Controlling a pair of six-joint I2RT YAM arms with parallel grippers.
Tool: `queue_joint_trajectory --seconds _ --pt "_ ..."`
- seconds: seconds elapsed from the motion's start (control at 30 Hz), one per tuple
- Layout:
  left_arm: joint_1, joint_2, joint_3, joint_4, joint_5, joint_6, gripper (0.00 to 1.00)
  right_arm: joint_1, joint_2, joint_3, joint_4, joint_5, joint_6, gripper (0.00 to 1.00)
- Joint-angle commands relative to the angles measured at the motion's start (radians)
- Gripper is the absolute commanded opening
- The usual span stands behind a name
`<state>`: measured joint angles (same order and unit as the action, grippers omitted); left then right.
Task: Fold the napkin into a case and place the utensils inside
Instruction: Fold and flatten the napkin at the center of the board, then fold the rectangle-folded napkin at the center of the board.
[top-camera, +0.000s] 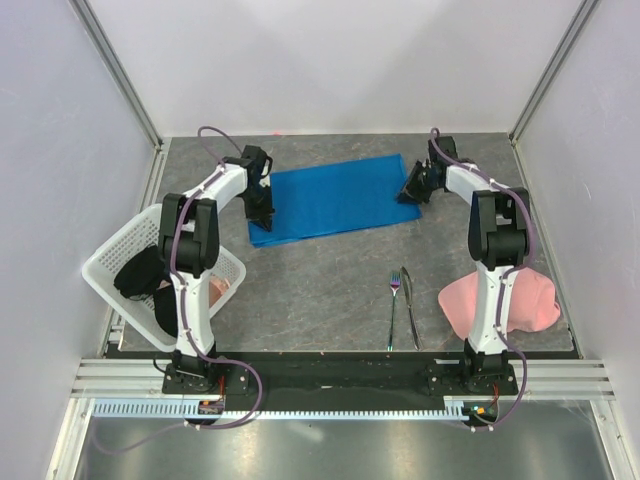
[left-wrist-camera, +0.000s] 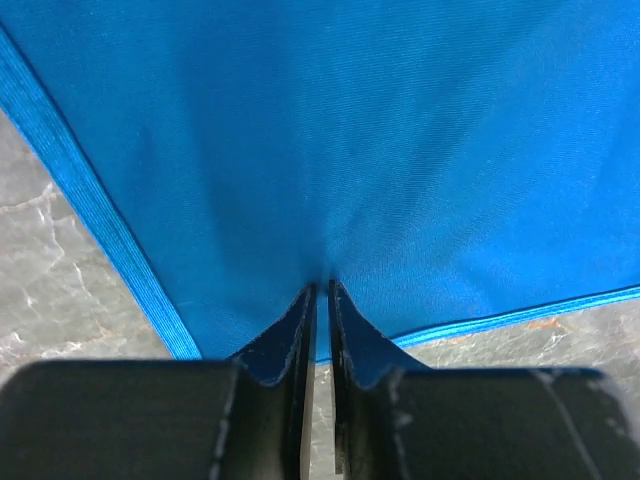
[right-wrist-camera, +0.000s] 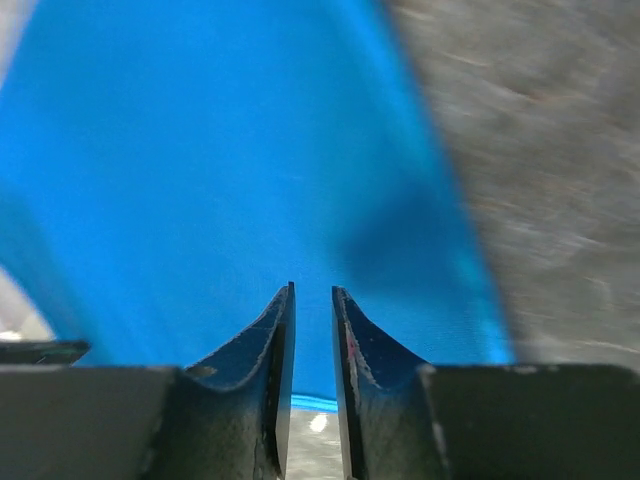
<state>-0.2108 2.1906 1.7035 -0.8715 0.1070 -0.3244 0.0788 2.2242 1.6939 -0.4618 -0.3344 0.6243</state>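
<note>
Pinching napkin (top-camera: 335, 200) at its left edge with left gripper (top-camera: 261, 218) (cloth puckering at the tips). Holding right gripper (top-camera: 409, 194) at napkin's right edge, jaws slightly parted. Noting fork (top-camera: 393, 305) and knife (top-camera: 409, 305) lying side by side, well nearside of napkin.

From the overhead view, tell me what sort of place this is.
Most likely a robot lab test cell, not a dining room: a left arm and right arm bolted at the table's near edge, white panels in aluminium framing, and a napkin, fork and knife laid out.
</note>
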Motion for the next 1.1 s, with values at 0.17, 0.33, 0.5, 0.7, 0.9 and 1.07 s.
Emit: queue_joint_trajectory --seconds 0.17,0.33,0.5,0.7,0.9,1.07 --pt "-0.027 -0.178 -0.229 0.054 -0.01 0.021 0.16 -0.05 -0.184 -0.276 0.0 0.104 -0.029 0.23" --pt "-0.061 -0.282 -0.309 0.06 -0.001 0.03 0.22 -0.074 -0.36 -0.485 0.008 0.121 -0.028 0.22" --pt "-0.075 -0.391 -0.32 0.045 0.039 0.01 0.3 -0.076 -0.429 -0.484 -0.005 0.091 -0.07 0.24" --pt "-0.075 -0.355 -0.344 0.032 0.03 -0.004 0.24 -0.076 -0.428 -0.418 -0.005 0.106 -0.08 0.4" --pt "-0.079 -0.295 -0.395 0.065 0.002 0.038 0.21 -0.073 -0.29 -0.222 -0.101 0.153 -0.23 0.53" --pt "-0.081 -0.316 -0.412 0.078 -0.001 0.064 0.22 0.004 -0.224 -0.102 -0.186 0.317 -0.362 0.57"
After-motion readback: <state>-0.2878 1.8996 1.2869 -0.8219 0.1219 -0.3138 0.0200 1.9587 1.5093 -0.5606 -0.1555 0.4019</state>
